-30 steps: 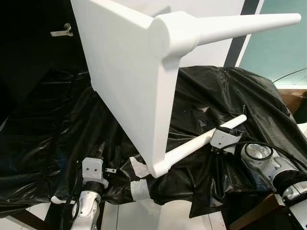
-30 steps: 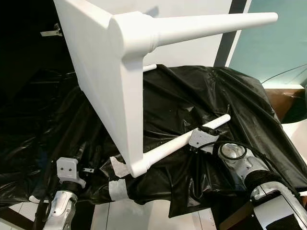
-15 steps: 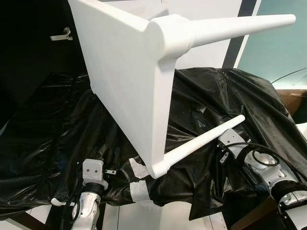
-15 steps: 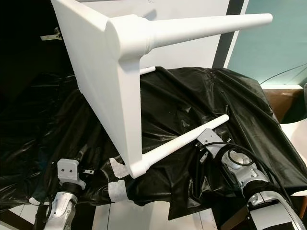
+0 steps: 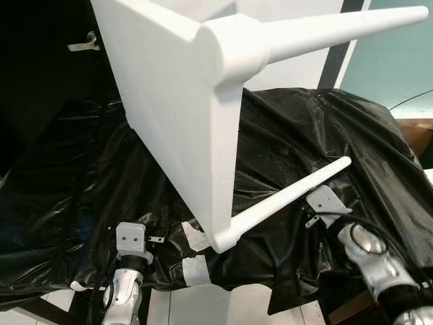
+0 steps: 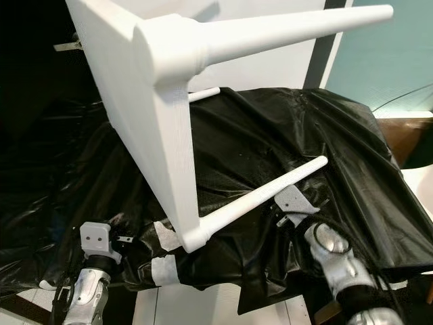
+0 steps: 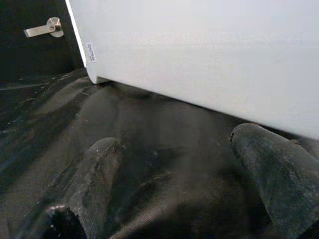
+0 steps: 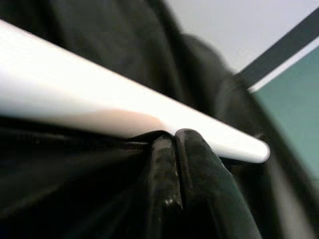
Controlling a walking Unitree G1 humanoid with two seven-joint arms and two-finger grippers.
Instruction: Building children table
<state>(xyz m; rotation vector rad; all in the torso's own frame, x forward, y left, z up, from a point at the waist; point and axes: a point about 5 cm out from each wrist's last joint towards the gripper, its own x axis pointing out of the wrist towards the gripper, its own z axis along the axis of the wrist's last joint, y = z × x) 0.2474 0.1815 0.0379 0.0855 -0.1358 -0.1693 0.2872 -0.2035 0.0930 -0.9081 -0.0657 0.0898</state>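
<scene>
A white children's table point(image 5: 169, 115) lies on its side on a black plastic sheet point(image 5: 67, 169). One leg point(image 5: 325, 34) points right near the top, and a lower leg point(image 5: 284, 196) slants just above the sheet. A third leg point(image 6: 203, 94) peeks out behind the tabletop. My right gripper point(image 8: 174, 137) is shut with nothing in it, its tips just under the lower leg point(image 8: 99, 109) near its free end. The right wrist housing point(image 5: 323, 203) sits below that leg. My left gripper point(image 7: 174, 139) is open, low over the sheet, facing the tabletop's face point(image 7: 209, 59).
White tape patches point(image 5: 196, 267) hold the sheet's front edge beside the table's lower corner. A metal door handle point(image 5: 84, 45) sticks out of the dark wall at the back left. A teal wall point(image 5: 406, 61) and a wooden edge point(image 5: 416, 132) lie to the right.
My right gripper has come off the lower leg and dropped back below it, toward me. The view has shifted slightly. The left arm has stayed put.
</scene>
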